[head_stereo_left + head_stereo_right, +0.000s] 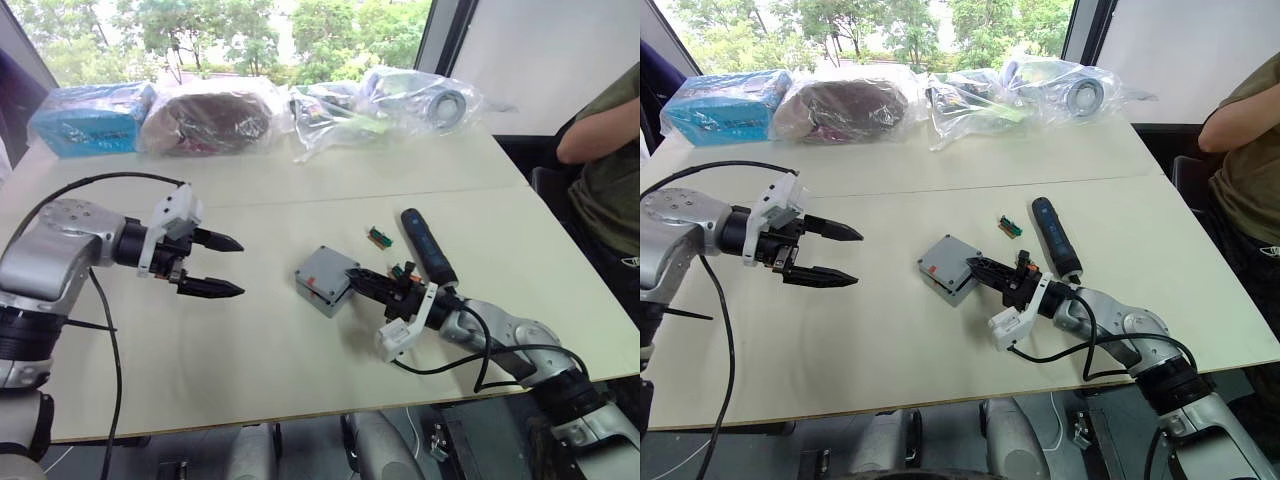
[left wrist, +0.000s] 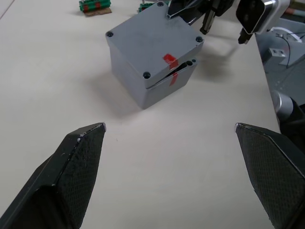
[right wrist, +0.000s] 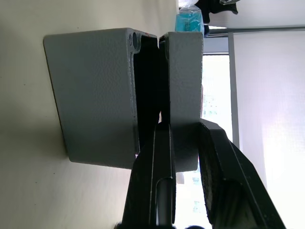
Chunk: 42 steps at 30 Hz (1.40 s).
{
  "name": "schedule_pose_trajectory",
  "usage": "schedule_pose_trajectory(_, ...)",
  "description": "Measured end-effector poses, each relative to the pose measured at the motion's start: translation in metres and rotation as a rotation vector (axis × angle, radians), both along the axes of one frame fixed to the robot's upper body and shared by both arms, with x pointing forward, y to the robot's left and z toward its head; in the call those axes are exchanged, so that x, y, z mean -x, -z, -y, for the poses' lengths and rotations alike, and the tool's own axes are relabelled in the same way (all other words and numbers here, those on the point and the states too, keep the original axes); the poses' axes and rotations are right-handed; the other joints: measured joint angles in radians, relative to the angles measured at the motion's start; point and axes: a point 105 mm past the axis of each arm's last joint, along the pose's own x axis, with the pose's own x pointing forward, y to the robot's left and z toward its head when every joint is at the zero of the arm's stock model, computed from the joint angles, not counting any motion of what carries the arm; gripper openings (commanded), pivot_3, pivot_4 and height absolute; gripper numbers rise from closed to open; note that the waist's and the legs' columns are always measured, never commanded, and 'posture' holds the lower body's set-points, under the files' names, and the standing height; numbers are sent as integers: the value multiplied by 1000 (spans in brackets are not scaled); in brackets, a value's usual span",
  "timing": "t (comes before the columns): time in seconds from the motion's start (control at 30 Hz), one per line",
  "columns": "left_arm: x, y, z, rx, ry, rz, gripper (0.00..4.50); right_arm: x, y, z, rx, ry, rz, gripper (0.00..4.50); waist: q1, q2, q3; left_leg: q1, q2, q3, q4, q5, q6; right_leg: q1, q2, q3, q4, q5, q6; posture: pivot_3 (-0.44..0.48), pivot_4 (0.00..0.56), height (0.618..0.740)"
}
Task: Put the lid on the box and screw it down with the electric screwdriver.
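The grey box (image 1: 318, 292) sits mid-table with a red mark on its side. The flat grey lid (image 2: 152, 43) rests on top of it, tilted, with a gap open along one edge. My right gripper (image 1: 353, 276) is shut on the lid (image 3: 183, 71) at that edge, one finger in the gap above the box (image 3: 90, 95) and the other on the lid's outer face. To the left of the box, my left gripper (image 1: 238, 267) hangs open and holds nothing. The dark electric screwdriver (image 1: 428, 245) lies on the table just right of the box, behind my right wrist.
A small green connector block (image 1: 379, 237) lies behind the box. Plastic bags (image 1: 210, 118) and a blue pack (image 1: 90, 118) line the table's far edge. A person's arm (image 1: 600, 125) shows at the right edge of the table.
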Motion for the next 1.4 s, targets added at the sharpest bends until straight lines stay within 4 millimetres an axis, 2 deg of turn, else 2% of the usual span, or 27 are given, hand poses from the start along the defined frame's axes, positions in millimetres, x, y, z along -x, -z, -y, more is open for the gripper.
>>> schedule_pose_trajectory(0.23,0,-2,0,3,0,8,4476,0,3,0,9,-2,12,192,0,0,0,1,0,0,0,0,0,1,0,0,0,0,0,0,150,740)
schedule_pose_trajectory(0.37,-3,-2,5,24,0,17,4476,-1,6,1,2,5,9,192,1,0,0,7,0,0,0,0,0,8,0,0,-1,-2,-3,0,150,740)
schedule_pose_trajectory(0.4,-6,-4,11,45,-1,32,3965,-1,7,2,0,9,10,192,3,0,0,10,0,0,0,0,0,10,0,0,-1,-2,-3,0,150,740)
schedule_pose_trajectory(0.43,-10,-7,16,64,2,51,3826,-2,8,3,0,10,12,192,3,-1,0,10,-1,0,0,0,0,11,0,0,-1,-2,-3,0,150,740)
schedule_pose_trajectory(0.6,-22,-21,44,147,32,114,1866,-2,10,3,-6,15,26,192,2,-1,-1,12,-1,0,0,0,0,12,-1,1,-1,-2,-3,0,150,740)
schedule_pose_trajectory(0.7,-23,-17,64,175,82,113,615,-2,11,3,-11,18,32,192,1,-1,-1,12,-1,0,0,0,0,12,-1,1,-1,-1,-1,0,150,740)
schedule_pose_trajectory(0.77,-23,-9,78,183,120,103,7,-2,11,3,-12,19,33,192,1,-1,-1,12,-1,0,0,0,0,12,-1,1,-1,0,0,0,150,740)
schedule_pose_trajectory(1.0,-28,16,110,198,147,82,7,-2,13,2,-16,22,33,192,1,-1,-1,12,-2,0,0,0,0,13,-1,1,-1,0,0,0,150,740)
schedule_pose_trajectory(1.27,-33,44,117,107,141,130,7,-2,14,2,-17,23,31,192,1,-1,-1,13,-2,0,0,0,0,13,-1,1,-1,0,0,0,150,740)
schedule_pose_trajectory(1.33,-33,49,119,109,138,152,0,-2,15,3,-13,24,25,1193,3,-1,-2,13,-2,0,0,0,0,13,-1,1,-1,0,0,0,150,740)
schedule_pose_trajectory(1.4,-35,51,120,95,131,170,0,-2,14,4,-2,23,26,1873,2,-2,-3,14,-2,0,0,0,0,15,-1,2,-1,-1,-2,0,150,740)
